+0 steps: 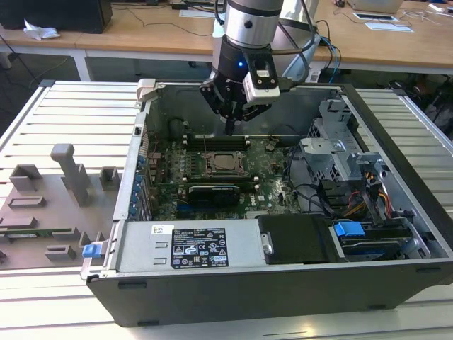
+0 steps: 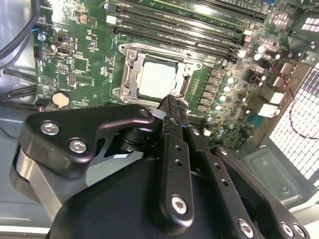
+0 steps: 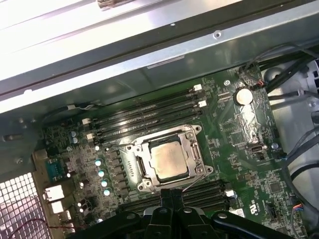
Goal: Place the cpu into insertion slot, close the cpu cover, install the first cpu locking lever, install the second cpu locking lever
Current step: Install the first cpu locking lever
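Observation:
The cpu [image 3: 169, 162] lies flat in the insertion slot [image 1: 221, 163] on the green motherboard, its pale metal top showing in both wrist views [image 2: 157, 78]. The silvery cpu cover [image 3: 193, 149] lies down around the chip as a frame. My gripper [image 1: 230, 129] hangs a little above the board at the far side of the slot, fingers pressed together and shut on nothing. In the second wrist view the fingertips [image 2: 169, 101] sit close over the slot's rim beside the chip. The first wrist view has the fingertips [image 3: 172, 193] at the rim too.
Black memory slots [image 3: 149, 117] run along both sides of the socket. A long black card [image 1: 212, 191] lies on the near side. The case walls [image 1: 145, 134], a drive cage with cables [image 1: 340, 163] and the power supply [image 1: 191, 248] surround the board. A grey fixture [image 1: 49, 198] sits at the exterior view's left.

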